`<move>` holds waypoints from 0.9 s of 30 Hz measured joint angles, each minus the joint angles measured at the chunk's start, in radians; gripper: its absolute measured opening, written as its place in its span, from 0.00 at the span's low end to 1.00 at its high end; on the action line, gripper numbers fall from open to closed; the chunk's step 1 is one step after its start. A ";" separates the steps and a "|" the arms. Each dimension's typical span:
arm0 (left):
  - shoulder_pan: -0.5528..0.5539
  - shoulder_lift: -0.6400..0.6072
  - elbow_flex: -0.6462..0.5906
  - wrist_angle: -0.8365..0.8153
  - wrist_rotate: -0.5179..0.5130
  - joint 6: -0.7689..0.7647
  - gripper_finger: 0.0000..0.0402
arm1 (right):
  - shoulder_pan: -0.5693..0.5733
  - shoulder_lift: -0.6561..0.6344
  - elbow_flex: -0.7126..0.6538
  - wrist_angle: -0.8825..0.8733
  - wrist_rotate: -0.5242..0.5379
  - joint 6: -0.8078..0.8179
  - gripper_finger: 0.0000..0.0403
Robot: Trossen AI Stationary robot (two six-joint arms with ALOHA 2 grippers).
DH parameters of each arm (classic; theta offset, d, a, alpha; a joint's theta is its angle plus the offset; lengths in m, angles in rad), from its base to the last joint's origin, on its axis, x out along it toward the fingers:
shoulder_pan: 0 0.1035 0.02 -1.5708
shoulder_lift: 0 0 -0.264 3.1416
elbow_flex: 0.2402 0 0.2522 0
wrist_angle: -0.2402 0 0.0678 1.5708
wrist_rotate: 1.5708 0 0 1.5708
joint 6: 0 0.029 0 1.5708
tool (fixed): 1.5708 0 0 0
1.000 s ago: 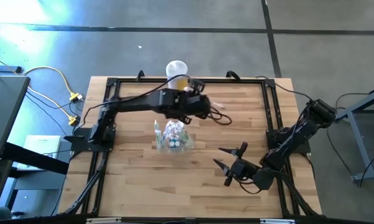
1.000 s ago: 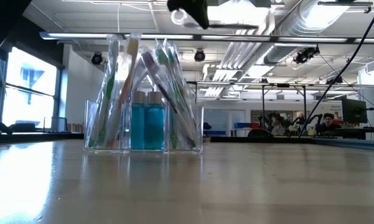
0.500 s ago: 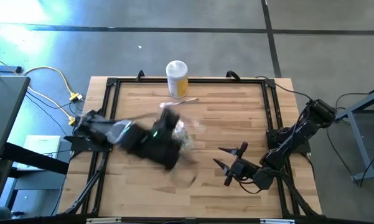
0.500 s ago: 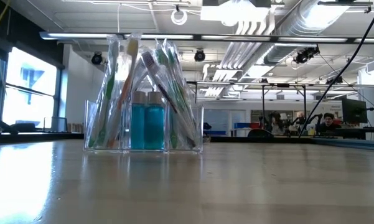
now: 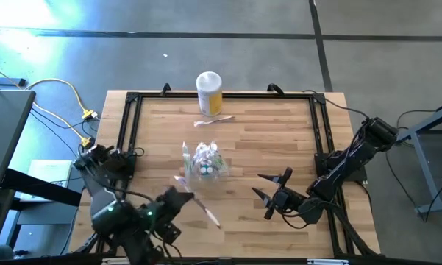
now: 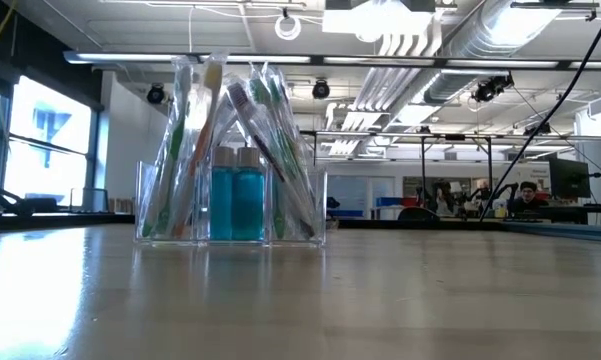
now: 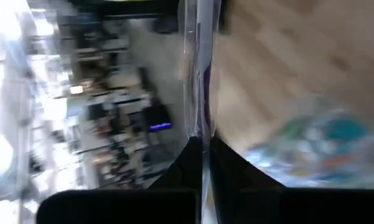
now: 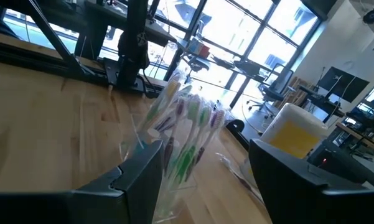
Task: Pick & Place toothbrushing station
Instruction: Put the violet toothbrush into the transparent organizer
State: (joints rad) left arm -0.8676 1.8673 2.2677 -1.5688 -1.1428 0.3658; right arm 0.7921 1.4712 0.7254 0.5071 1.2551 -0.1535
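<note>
Inside toothbrushing station (image 6: 230, 205): wrapped toothbrushes (image 6: 195, 140), blue bottles (image 6: 236, 195).

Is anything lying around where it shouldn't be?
Yes. One wrapped toothbrush lies loose on the table near the yellow jar, apart from the toothbrushing station. The left gripper also holds a thin clear packet pulled toward the near edge.

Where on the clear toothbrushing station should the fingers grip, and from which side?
Probably low, across the clear container's two long flat walls, coming in level. It stands upright, and wrapped toothbrushes fan out of its open top, blocking a straight-down approach. The open right gripper sits nearest.
</note>
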 joint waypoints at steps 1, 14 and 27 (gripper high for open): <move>-0.006 -0.005 -0.028 -0.002 0.040 -0.014 0.00 | 0.000 0.000 0.000 0.001 0.000 0.000 0.57; 0.005 -0.224 -0.520 -0.006 0.412 -0.344 0.01 | -0.006 0.000 0.000 0.006 0.002 0.002 0.57; 0.253 -0.261 -0.714 -0.003 0.537 -0.251 0.01 | -0.066 0.000 0.000 0.004 -0.067 0.048 0.57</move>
State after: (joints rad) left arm -0.6143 1.6066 1.5536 -1.5713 -0.6060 0.1144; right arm 0.7259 1.4714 0.7254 0.5115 1.1882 -0.1051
